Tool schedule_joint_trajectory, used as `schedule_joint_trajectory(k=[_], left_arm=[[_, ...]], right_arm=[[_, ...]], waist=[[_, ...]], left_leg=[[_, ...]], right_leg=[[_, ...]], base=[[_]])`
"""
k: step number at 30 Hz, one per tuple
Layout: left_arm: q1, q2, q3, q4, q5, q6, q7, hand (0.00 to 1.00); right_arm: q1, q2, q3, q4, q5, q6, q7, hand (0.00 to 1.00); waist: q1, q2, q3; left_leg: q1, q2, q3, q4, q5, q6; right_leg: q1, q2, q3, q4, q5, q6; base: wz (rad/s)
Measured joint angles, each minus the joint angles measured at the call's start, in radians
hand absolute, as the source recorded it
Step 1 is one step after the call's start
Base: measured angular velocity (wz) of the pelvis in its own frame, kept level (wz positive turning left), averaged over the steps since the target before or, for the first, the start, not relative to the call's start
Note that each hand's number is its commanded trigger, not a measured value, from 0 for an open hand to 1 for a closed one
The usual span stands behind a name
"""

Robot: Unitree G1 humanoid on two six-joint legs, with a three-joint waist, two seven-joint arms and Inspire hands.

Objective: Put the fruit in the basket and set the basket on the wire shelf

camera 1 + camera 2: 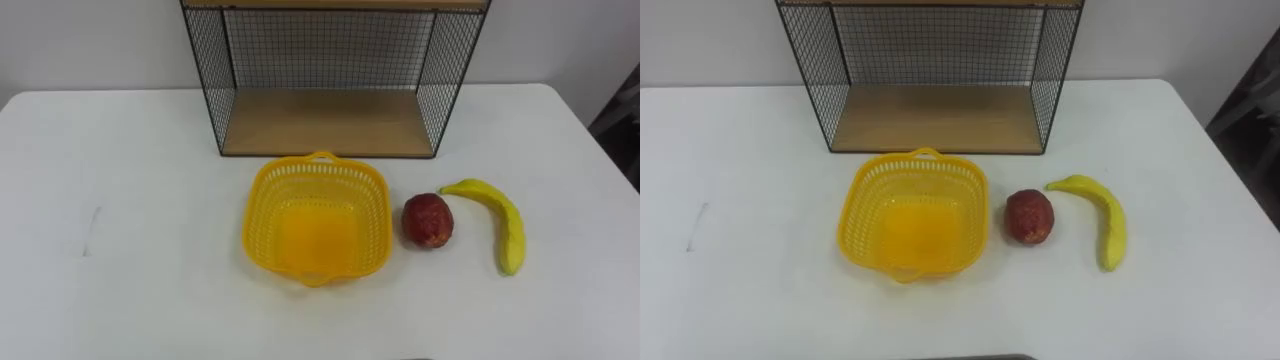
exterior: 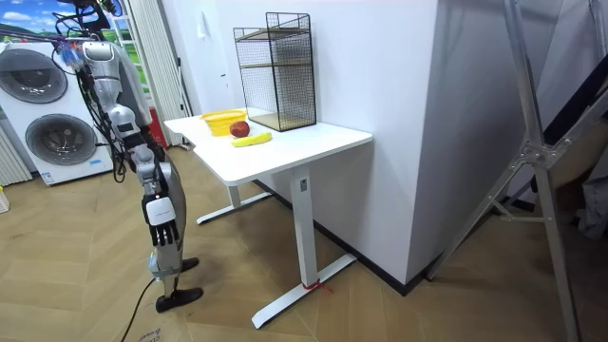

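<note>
At the room view's left the robot stands upright at the white table [image 1: 130, 200]. Its right hand [image 2: 160, 211] hangs beside its thigh, too small there to tell whether it is open or closed, and well apart from the fruit. In the eye views, the yellow perforated plastic basket [image 1: 258, 205] sits at centre frame, just below the black wire shelf with a wooden floor [image 1: 325, 122], whose top is cut off by the upper edge. Right of the basket, the dark red round fruit [image 1: 428, 221] lies on the table just beside its rim. Further right lies the curved yellow banana [image 1: 510, 228], near the red fruit but apart from it.
</note>
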Motion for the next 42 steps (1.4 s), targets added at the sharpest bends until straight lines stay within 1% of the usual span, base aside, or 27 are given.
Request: schedule_joint_trajectory(k=[6,12,13,15,16,18,19,20,21,23,24,25,26,27,28,29,30,31,32,34,35,36,38,39,40,41,42], left_arm=[[0.001,0.0,0.004,0.001,0.0,0.0,0.001,0.0],[-0.011,0.0,0.004,0.002,-0.021,-0.013,0.006,0.0],[-0.006,0.0,0.004,0.003,-0.021,-0.018,0.012,0.0],[-0.007,0.001,0.009,0.002,-0.022,-0.022,0.022,0.0],[-0.002,0.001,0.026,0.001,-0.021,-0.025,0.022,0.0],[0.003,0.001,0.034,-0.001,-0.03,-0.028,0.022,0.0],[0.008,0.001,0.049,-0.002,-0.041,-0.029,0.022,0.0],[0.016,0.0,0.071,-0.001,-0.041,-0.035,0.022,0.0],[0.023,-0.001,0.085,-0.001,-0.041,-0.039,0.022,0.0],[0.037,-0.001,0.141,-0.002,-0.047,-0.061,0.024,0.0],[0.038,0.0,0.15,0.0,-0.053,-0.069,0.03,0.0],[0.04,0.0,0.171,0.002,-0.061,-0.086,0.043,0.0],[0.041,0.001,0.201,0.003,-0.062,-0.098,0.044,0.0],[0.041,0.001,0.219,0.004,-0.066,-0.104,0.047,0.0],[0.041,0.004,0.243,0.007,-0.078,-0.118,0.062,0.0],[0.044,0.01,0.262,0.007,-0.09,-0.123,0.075,0.0],[0.049,0.012,0.269,0.007,-0.094,-0.123,0.082,0.0],[0.062,0.014,0.28,-0.003,-0.099,-0.122,0.09,0.0],[0.066,0.015,0.286,-0.01,-0.103,-0.123,0.1,0.0],[0.071,0.02,0.288,-0.014,-0.105,-0.123,0.11,0.0],[0.071,0.022,0.287,-0.022,-0.103,-0.123,0.116,0.0],[0.07,0.023,0.287,-0.023,-0.1,-0.123,0.121,0.0],[0.068,0.024,0.286,-0.042,-0.099,-0.123,0.123,0.0],[0.07,0.024,0.285,-0.052,-0.099,-0.124,0.123,0.0],[0.07,0.027,0.279,-0.055,-0.093,-0.128,0.124,0.0],[0.07,0.033,0.26,-0.056,-0.091,-0.134,0.125,0.0],[0.07,0.036,0.249,-0.059,-0.091,-0.136,0.125,0.0]], right_arm=[[0.0,0.0,-0.001,-0.003,0.012,-0.001,-0.002,0.0],[0.001,0.0,-0.011,-0.004,0.144,-0.008,-0.044,0.0],[0.0,0.0,-0.046,-0.004,0.168,-0.014,-0.061,0.0],[0.001,-0.003,-0.087,-0.004,0.244,-0.025,-0.098,0.0],[0.008,-0.005,-0.108,-0.005,0.309,-0.025,-0.121,0.0],[0.026,-0.009,-0.15,-0.005,0.46,-0.028,-0.155,0.0],[0.033,-0.009,-0.209,-0.007,0.593,-0.038,-0.177,0.0],[0.033,-0.009,-0.273,-0.014,0.719,-0.051,-0.197,0.0],[0.033,-0.009,-0.308,-0.019,0.777,-0.059,-0.205,0.0],[0.044,-0.009,-0.423,-0.054,0.994,-0.094,-0.243,0.0],[0.044,-0.009,-0.446,-0.062,1.048,-0.105,-0.253,0.0],[0.044,-0.01,-0.496,-0.082,1.148,-0.122,-0.275,0.0],[0.038,-0.013,-0.564,-0.09,1.215,-0.135,-0.29,0.0],[0.037,-0.015,-0.598,-0.094,1.249,-0.144,-0.303,0.0],[0.034,-0.019,-0.656,-0.117,1.315,-0.159,-0.333,0.0],[0.031,-0.021,-0.713,-0.142,1.356,-0.172,-0.362,0.0],[0.027,-0.024,-0.742,-0.156,1.372,-0.179,-0.378,0.0],[0.02,-0.031,-0.791,-0.186,1.39,-0.19,-0.414,0.0],[0.01,-0.04,-0.82,-0.232,1.396,-0.203,-0.455,0.0],[-0.001,-0.052,-0.834,-0.311,1.366,-0.226,-0.525,0.0],[-0.008,-0.057,-0.85,-0.366,1.32,-0.237,-0.568,0.0],[-0.015,-0.06,-0.854,-0.396,1.284,-0.241,-0.593,0.0],[-0.018,-0.064,-0.858,-0.567,1.172,-0.249,-0.702,0.0],[-0.02,-0.064,-0.859,-0.617,1.135,-0.25,-0.727,0.0],[-0.03,-0.068,-0.859,-0.711,1.042,-0.255,-0.777,0.0],[-0.042,-0.073,-0.853,-0.785,0.95,-0.274,-0.815,0.0],[-0.041,-0.077,-0.845,-0.829,0.914,-0.278,-0.835,0.0]], waist=[[0.002,0.002,0.0003],[-0.002,0.004,0.0009],[-0.004,0.005,0.0012],[-0.007,0.006,0.0016],[-0.006,0.005,0.0017],[-0.009,0.005,0.0016],[-0.017,0.005,0.0017],[-0.038,0.004,0.0017],[-0.046,0.004,0.0018],[-0.073,0.003,0.0015],[-0.079,0.001,0.0015],[-0.09,-0.002,0.0015],[-0.094,-0.005,0.0008],[-0.096,-0.007,0.0004],[-0.098,-0.012,0.0004],[-0.107,-0.016,0.0008],[-0.113,-0.019,0.0004],[-0.124,-0.021,0.0004],[-0.129,-0.023,-0.0002],[-0.144,-0.024,-0.0003],[-0.149,-0.029,-0.0031],[-0.152,-0.029,-0.0032],[-0.149,-0.03,-0.0039],[-0.149,-0.03,-0.0039],[-0.149,-0.029,-0.0034],[-0.146,-0.03,-0.0032],[-0.143,-0.03,-0.0029]], left_leg=[[0.001,0.0,0.0,0.005,0.0,0.0],[0.0,0.001,0.001,0.011,0.0,0.0],[0.001,0.001,0.002,0.008,0.0,0.0],[0.0,0.001,0.003,0.008,0.0,0.0],[0.001,0.001,0.003,0.006,0.0,0.0],[0.002,0.001,0.003,-0.004,0.0,0.0],[0.002,0.002,0.004,-0.002,0.0,0.0],[0.002,0.002,0.004,-0.001,0.0,0.0],[0.002,0.002,0.004,-0.001,0.0,0.0],[0.003,0.002,0.005,-0.001,0.0,0.0],[0.003,0.001,0.005,-0.001,0.0,0.0],[0.003,0.001,0.007,-0.002,0.0,0.0],[0.004,0.001,0.009,-0.002,0.0,0.0],[0.004,0.001,0.009,-0.001,0.0,0.0],[0.003,0.0,0.01,0.0,0.0,0.0],[0.0,0.0,0.011,0.003,0.0,0.0],[-0.001,0.0,0.01,0.004,0.0,0.0],[-0.002,0.0,0.012,0.003,0.0,0.0],[-0.005,-0.001,0.014,0.001,0.0,0.001],[-0.017,-0.001,0.016,-0.001,0.002,0.003],[-0.022,-0.001,0.017,-0.001,0.003,0.004],[-0.024,-0.001,0.018,0.001,0.003,0.004],[-0.031,-0.001,0.023,0.003,0.004,0.004],[-0.032,-0.001,0.025,0.002,0.004,0.004],[-0.033,-0.001,0.028,0.002,0.004,0.004],[-0.035,-0.001,0.031,0.001,0.004,0.004],[-0.036,-0.001,0.031,0.0,0.004,0.004]], right_leg=[[0.001,0.0,-0.001,0.002,0.0,0.0],[0.002,0.0,0.001,0.004,0.0,0.0],[0.002,0.0,0.004,0.004,0.0,0.0],[0.0,0.0,0.004,0.004,0.0,0.0],[0.0,0.0,0.003,0.003,0.0,0.0],[0.0,0.001,0.013,0.002,0.0,0.0],[0.0,0.001,0.014,0.001,0.0,0.0],[-0.001,0.002,0.014,0.002,0.0,0.0],[-0.001,0.002,0.015,0.002,0.0,0.0],[-0.001,0.002,0.008,0.003,0.0,0.0],[0.0,0.001,0.008,0.003,0.0,0.0],[0.0,0.002,0.014,0.002,0.0,0.0],[0.0,0.002,0.017,0.001,0.0,0.0],[0.0,0.002,0.017,0.001,0.0,0.0],[0.0,0.001,0.017,0.001,0.0,0.0],[-0.002,0.0,0.017,0.001,-0.001,0.001],[-0.003,0.0,0.017,0.001,-0.001,0.002],[-0.006,0.001,0.019,0.001,-0.002,0.003],[-0.012,0.0,0.022,0.003,-0.002,0.003],[-0.022,-0.002,0.018,0.008,-0.002,0.003],[-0.034,-0.002,0.02,0.016,-0.002,0.003],[-0.038,-0.002,0.021,0.019,-0.002,0.003],[-0.048,-0.001,0.028,0.019,-0.001,0.004],[-0.05,-0.001,0.03,0.02,-0.001,0.004],[-0.053,-0.001,0.032,0.022,-0.001,0.004],[-0.052,0.0,0.034,0.023,-0.001,0.004],[-0.053,0.0,0.034,0.025,-0.001,0.004]], base=[[0.0],[0.0],[0.0],[0.0],[0.0],[-0.02],[0.0],[0.0],[0.0],[0.0],[0.0],[0.0],[-0.04],[0.0],[0.0],[0.0],[0.0],[-0.06],[-0.07],[0.0],[0.0],[-0.06],[-0.07],[-0.07],[-0.08],[-0.05],[0.0]])
